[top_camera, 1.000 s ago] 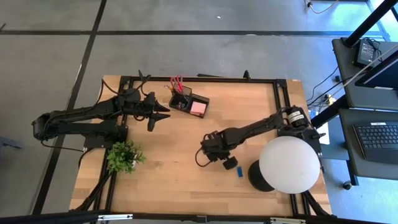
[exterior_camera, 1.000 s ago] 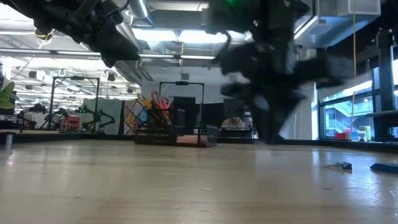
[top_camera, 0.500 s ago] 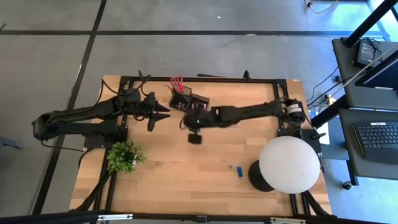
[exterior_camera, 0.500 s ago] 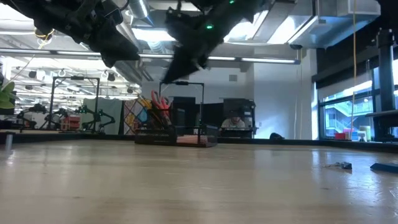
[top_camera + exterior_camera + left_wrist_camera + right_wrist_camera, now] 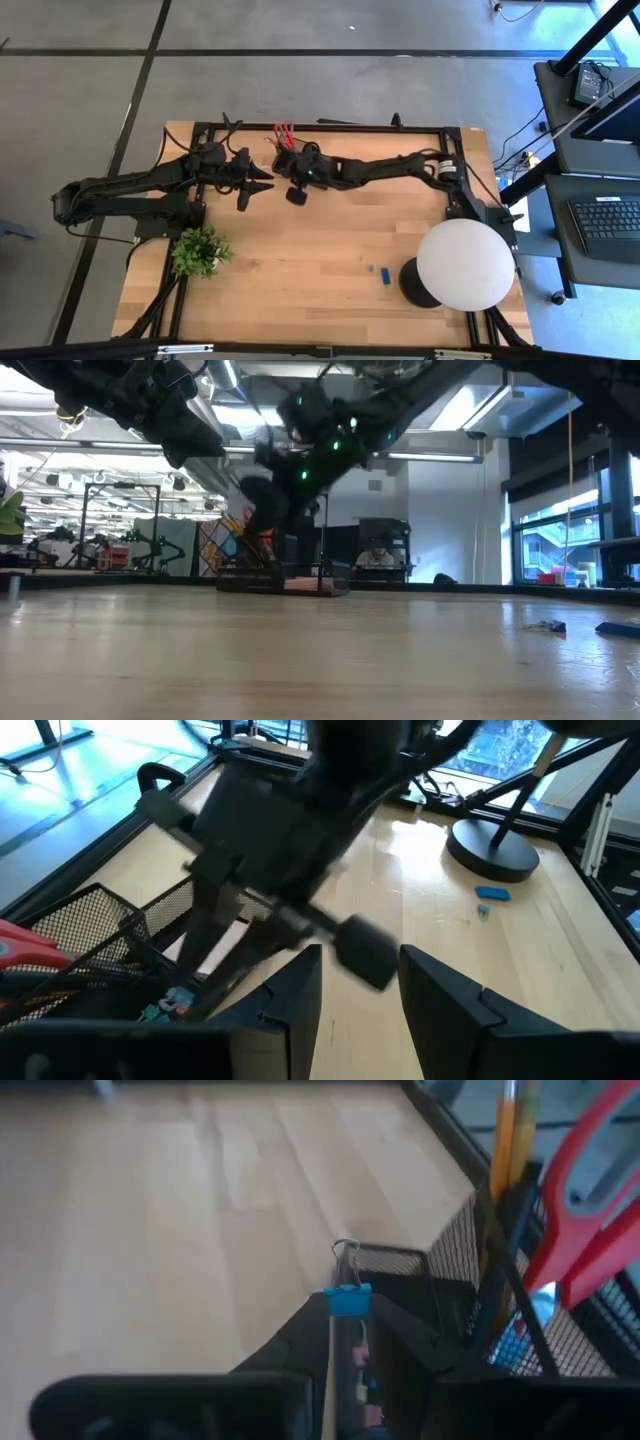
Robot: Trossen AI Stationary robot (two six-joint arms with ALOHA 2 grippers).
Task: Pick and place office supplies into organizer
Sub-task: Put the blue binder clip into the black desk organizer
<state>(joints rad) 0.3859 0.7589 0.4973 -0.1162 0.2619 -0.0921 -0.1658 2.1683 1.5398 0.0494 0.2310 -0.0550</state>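
Note:
The black mesh organizer stands at the table's far side, left of centre, with red-handled scissors and an orange pencil upright in its cup. My right gripper hovers right beside it, shut on a small blue clip. In the low view the right gripper hangs blurred above the organizer. My left gripper waits just left of the organizer. In its own view the left gripper is open with nothing between the fingers. A small blue block and a tiny clip lie on the table near the lamp. My right gripper pinches the clip's blue body between its two fingers. The clip's wire handle sticks out beyond the fingertips. The fingers slant downward, coming from the table's right. The clip is lifted clear of the table, next to the organizer's mesh wall.
A white globe lamp on a round black base stands at the near right. A green potted plant sits at the near left. Bare wood lies in the table's middle.
My right gripper has swept from beside the blue block at the near right toward the far left, up to the organizer. It rolled and tipped at the wrist on the way and stayed shut.

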